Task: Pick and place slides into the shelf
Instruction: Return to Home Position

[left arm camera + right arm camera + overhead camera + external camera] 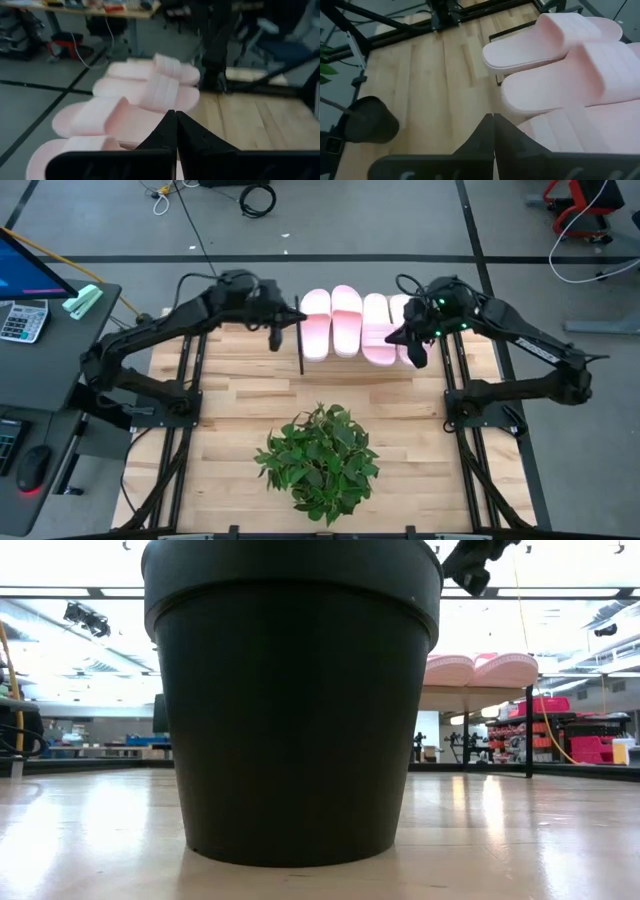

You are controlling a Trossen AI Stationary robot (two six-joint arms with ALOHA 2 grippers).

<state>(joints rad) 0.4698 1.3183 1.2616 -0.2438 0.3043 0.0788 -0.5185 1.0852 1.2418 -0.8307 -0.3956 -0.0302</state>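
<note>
Four pale pink slides (348,322) lie side by side, soles down, on the low shelf (345,363) at the table's far edge. They also show in the low view as slides (480,668) on the shelf plank (480,695). My left gripper (275,332) is shut and hovers just left of the shelf's left end, with the slides (150,95) ahead of its fingertips (175,120). My right gripper (415,352) is shut at the shelf's right end, above the third slide from the left. I cannot see it touching the slide.
A leafy green plant (320,460) in a black pot (290,700) stands mid-table on the near side and blocks most of the low view. Bare wooden tabletop (230,390) lies between the plant and the shelf. A desk with a calculator (22,320) stands off the table's left.
</note>
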